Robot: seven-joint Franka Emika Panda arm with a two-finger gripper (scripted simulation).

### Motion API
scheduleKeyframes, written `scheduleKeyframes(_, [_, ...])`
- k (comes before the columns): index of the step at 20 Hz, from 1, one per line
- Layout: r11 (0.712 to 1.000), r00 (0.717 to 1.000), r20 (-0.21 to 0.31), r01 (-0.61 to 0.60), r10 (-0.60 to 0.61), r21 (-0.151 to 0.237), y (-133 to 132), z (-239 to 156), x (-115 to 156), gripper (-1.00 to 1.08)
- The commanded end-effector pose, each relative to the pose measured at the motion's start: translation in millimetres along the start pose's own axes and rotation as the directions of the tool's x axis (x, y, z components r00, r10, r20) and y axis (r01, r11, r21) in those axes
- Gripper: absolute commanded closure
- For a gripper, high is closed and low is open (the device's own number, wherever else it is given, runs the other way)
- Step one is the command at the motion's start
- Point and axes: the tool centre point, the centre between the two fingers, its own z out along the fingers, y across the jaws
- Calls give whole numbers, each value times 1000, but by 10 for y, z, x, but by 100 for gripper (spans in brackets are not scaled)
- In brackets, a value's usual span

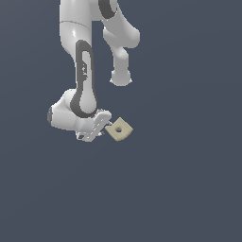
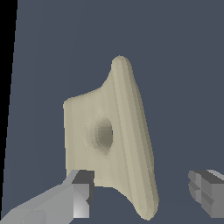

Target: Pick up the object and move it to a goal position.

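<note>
The object (image 1: 119,129) is a pale beige square flat block with rounded corners and a small round centre hole. In the exterior view it sits just to the right of my gripper (image 1: 107,124), tilted so its holed face shows. In the wrist view the object (image 2: 109,131) fills the middle, turned partly edge-on, and its near corner reaches between my fingers. One fingertip (image 2: 81,192) sits close against its face. The other fingertip (image 2: 208,192) stands well apart from it. My gripper (image 2: 144,192) is open around that corner.
A plain dark grey-blue surface (image 1: 189,189) lies all around. The white arm's links (image 1: 82,71) rise above the gripper. No goal marker or other object shows.
</note>
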Motion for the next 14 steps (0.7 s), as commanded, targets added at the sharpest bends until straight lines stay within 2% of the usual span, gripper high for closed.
scheduleKeyframes(1, [1000,1000,1,1,-1,2,-5,101,-3,-60])
scheduleKeyframes(6, [1000,1000,1,2,-2,2,-8,189,-7,-60])
scheduleKeyframes(7, [1000,1000,1,2,-2,2,-8,189,-7,108])
scheduleKeyframes(14, [1000,1000,1,2,-2,2,-8,189,-7,108])
